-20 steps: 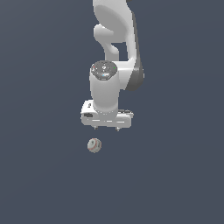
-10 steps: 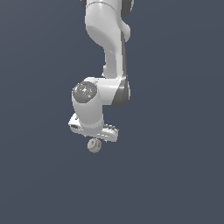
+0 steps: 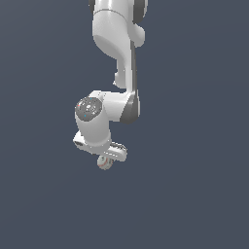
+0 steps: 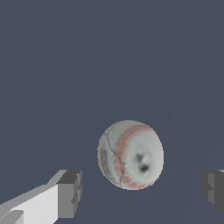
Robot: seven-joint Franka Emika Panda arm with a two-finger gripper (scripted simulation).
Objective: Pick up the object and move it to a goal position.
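Overhead, the claw (image 4: 140, 192) is hanging spread wide, its fingers (image 4: 70, 192) flanking the ball (image 4: 130, 155) without touching it, ball peeking beneath the arm (image 3: 114, 39).

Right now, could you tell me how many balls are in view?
1. The ball lies between the open gripper's fingertips, touching neither; in the exterior view it sits just under the gripper. Nothing suggests another is hidden.

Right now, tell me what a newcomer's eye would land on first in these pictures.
First, the small off-white ball with reddish stitching, large in the wrist view, sitting between the two dark grey fingertips with a gap on either side. Next, in the exterior view, the white jointed robot arm reaching down across the plain dark grey background, its open gripper directly over that ball.
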